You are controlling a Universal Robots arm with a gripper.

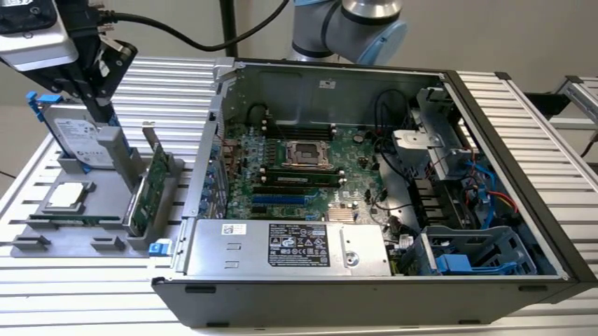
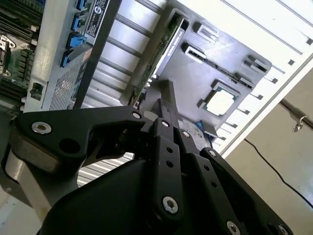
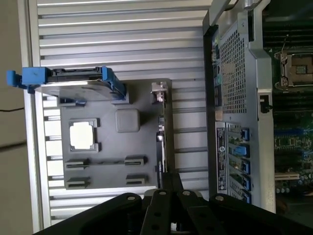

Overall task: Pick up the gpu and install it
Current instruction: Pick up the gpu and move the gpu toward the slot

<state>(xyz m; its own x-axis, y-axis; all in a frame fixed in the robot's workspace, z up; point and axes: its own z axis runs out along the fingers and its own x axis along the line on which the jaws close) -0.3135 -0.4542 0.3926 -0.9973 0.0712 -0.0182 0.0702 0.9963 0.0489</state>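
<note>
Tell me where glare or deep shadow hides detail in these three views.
Exterior view: even light, slight shine on the table. First wrist view: the chip on the tray glares white. Second wrist view: the table washes out to white, and the end effector is dark against it.

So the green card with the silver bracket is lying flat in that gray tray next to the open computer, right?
Not quite. The gpu is not lying flat: it stands on edge in a slot of the gray tray, as the exterior view shows. The rest holds: the tray does sit next to the open computer case.
</note>
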